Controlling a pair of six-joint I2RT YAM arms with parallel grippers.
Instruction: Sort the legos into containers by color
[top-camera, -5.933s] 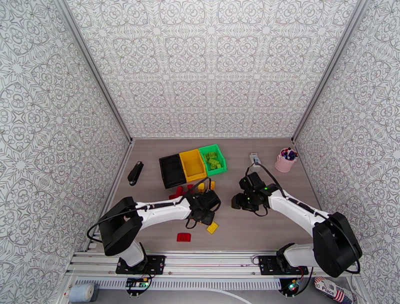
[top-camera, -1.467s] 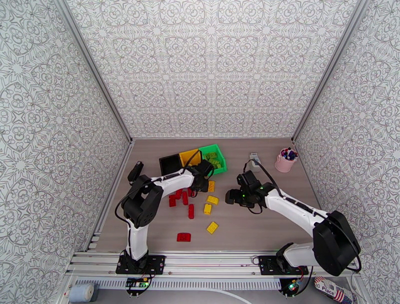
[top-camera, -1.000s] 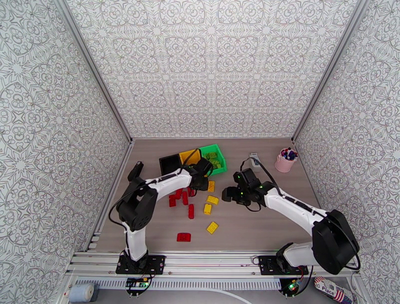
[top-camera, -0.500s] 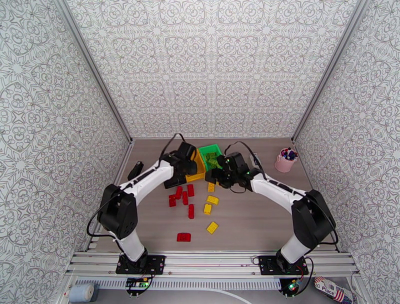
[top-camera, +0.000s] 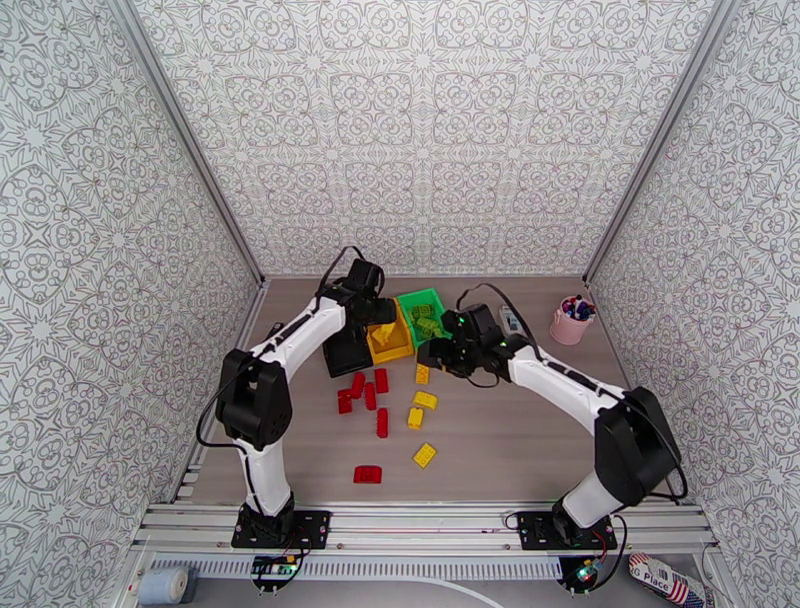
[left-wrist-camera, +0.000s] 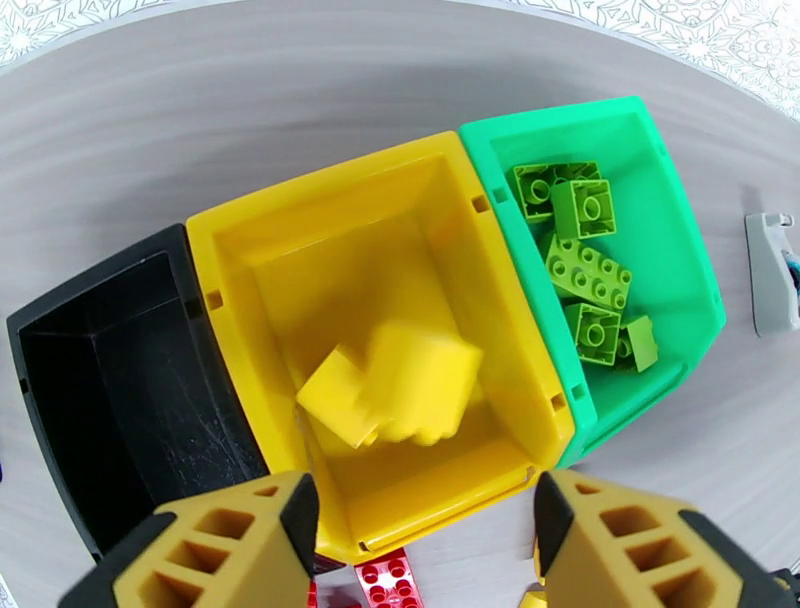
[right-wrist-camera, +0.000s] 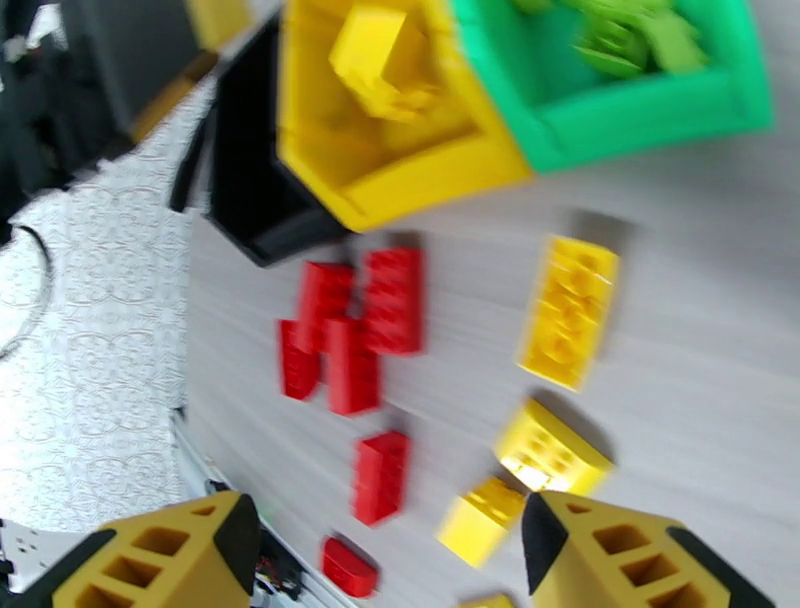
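Open and empty, left gripper (left-wrist-camera: 422, 510) hangs over the yellow bin (left-wrist-camera: 330, 230) so the yellow brick (left-wrist-camera: 410, 385) falls inside; right gripper (right-wrist-camera: 390, 530) open, empty

This is looking like a robotics lab test cell. Two white-and-black robot arms, the left arm (top-camera: 300, 345) and the right arm (top-camera: 560, 375), are standing bolted to a slotted aluminium rail (top-camera: 430, 522) along the near edge of a wood-grain table (top-camera: 500, 460). Panels (top-camera: 430, 130) printed with a grey ornamental pattern are walling the table in on three sides, with bare metal posts (top-camera: 190, 150) running up the corners. Black cables (top-camera: 335, 272) are looping off the arms, and a roll of tape (top-camera: 165, 585) is lying below the rail.
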